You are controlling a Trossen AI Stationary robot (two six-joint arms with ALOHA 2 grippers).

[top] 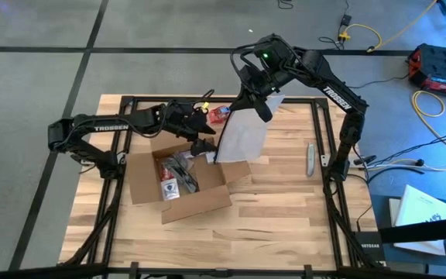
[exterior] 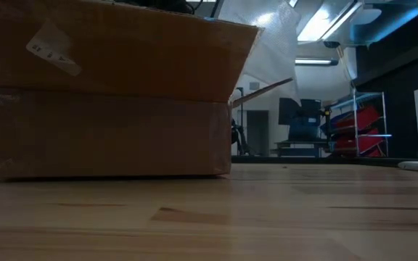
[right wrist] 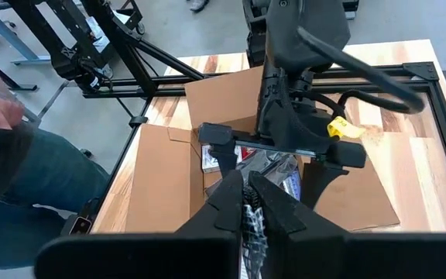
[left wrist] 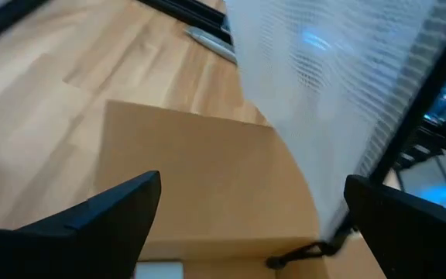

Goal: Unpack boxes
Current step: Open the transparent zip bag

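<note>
box (top: 178, 180): open brown cardboard, flaps out, on table (top: 285, 209) left of centre; fills left half of low view, near flap raised
box contents: small packets and dark items on the floor of the box, 1 white label card (top: 169, 191) near the front wall
right gripper (top: 259, 99): raised above back of table, fingers pinched tight on top edge of bag; in right wrist view fingers meet on the crinkled plastic
bag (top: 242, 136): clear, silvery plastic, hangs from right gripper, lower edge at box's right flap; cannot tell if it touches the flap
left gripper (top: 200, 139): over box's back right corner, just beside bag, fingers spread wide, nothing between them
left fingers (left wrist: 107, 217): 2 dark tips well apart in left wrist view, cardboard flap below them, bag to one side
red-and-blue object (top: 220, 115): small, on table behind box, near left gripper
knife (top: 310, 158): grey utility knife, lies on table right of bag, well apart from box
yellow tag (right wrist: 344, 129): on left arm's wrist cable, seen from right wrist view
person (right wrist: 22, 167): dark sleeve and jeans at table's edge in right wrist view, hand blurred
floor: grey, cables and red case (top: 440, 66) beyond table's right side
</note>
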